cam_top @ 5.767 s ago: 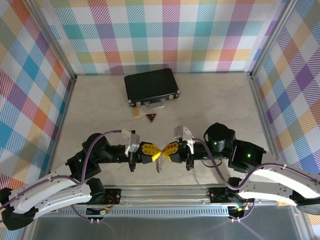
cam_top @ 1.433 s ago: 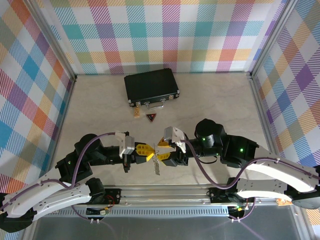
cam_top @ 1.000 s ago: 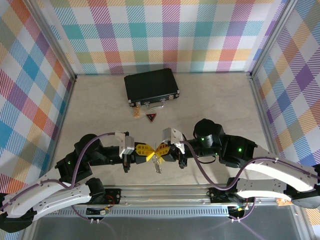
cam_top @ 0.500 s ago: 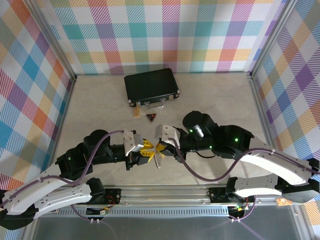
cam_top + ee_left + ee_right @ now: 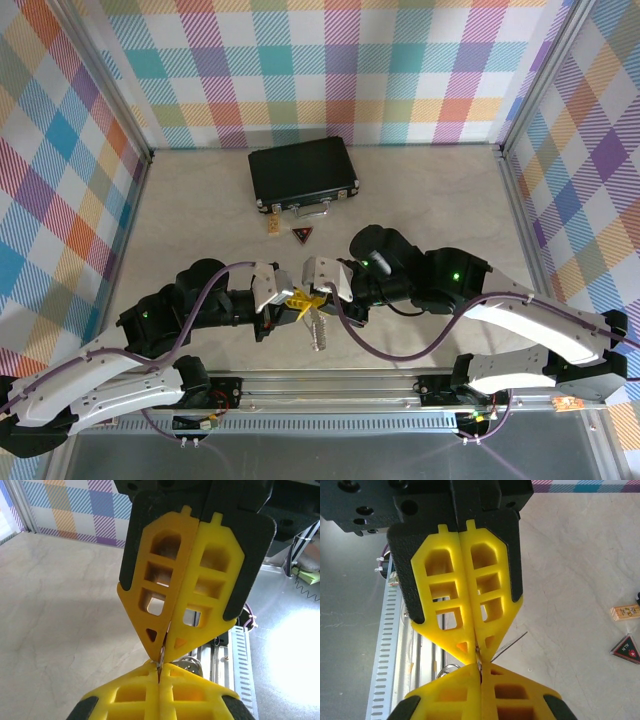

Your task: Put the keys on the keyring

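Left end effector (image 5: pixel 293 303) and right end effector (image 5: pixel 318 292) meet tip to tip. Each is pressed together, pinching a thin silvery strand, probably the keyring (image 5: pixel 318 330), which dangles just below their tips. A black case (image 5: pixel 303 172) lies well beyond them on the worktop (image 5: pixel 200 220).

Keyring (image 5: pixel 446 668) dangles in plain view below the grippers; sliver (image 5: pixel 479 661) pinched at tips.

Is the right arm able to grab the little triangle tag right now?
Probably not yet. The triangle tag lies in the open beyond the right tool, nothing between them, but that tool is shut on the keyring, tip to tip with the left tool. It would have to let go first.
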Robot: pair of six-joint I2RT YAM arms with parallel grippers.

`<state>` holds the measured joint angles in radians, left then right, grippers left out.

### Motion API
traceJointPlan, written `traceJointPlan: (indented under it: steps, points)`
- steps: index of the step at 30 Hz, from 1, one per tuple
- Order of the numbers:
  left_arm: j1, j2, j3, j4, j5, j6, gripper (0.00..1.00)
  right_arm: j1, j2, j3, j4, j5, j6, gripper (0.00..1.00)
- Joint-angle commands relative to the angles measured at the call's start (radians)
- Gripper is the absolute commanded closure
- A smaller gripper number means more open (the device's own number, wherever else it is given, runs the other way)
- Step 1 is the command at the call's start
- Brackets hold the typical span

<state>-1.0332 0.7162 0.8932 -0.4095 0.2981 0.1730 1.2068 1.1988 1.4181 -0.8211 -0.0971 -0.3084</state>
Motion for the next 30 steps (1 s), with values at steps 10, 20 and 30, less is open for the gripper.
traceJointPlan:
  steps: [10,20,30]
  points:
    - [-0.003,-0.080,-0.051,0.260,0.080,-0.038,1.00,0.025,-0.143,-0.088,0.179,-0.106,0.107,0.56]
    - [-0.003,-0.118,-0.088,0.434,0.213,-0.064,1.00,0.025,-0.307,-0.232,0.395,-0.116,0.203,0.47]
    - [-0.003,-0.098,-0.090,0.476,0.252,-0.079,1.00,0.025,-0.258,-0.223,0.449,-0.163,0.201,0.56]
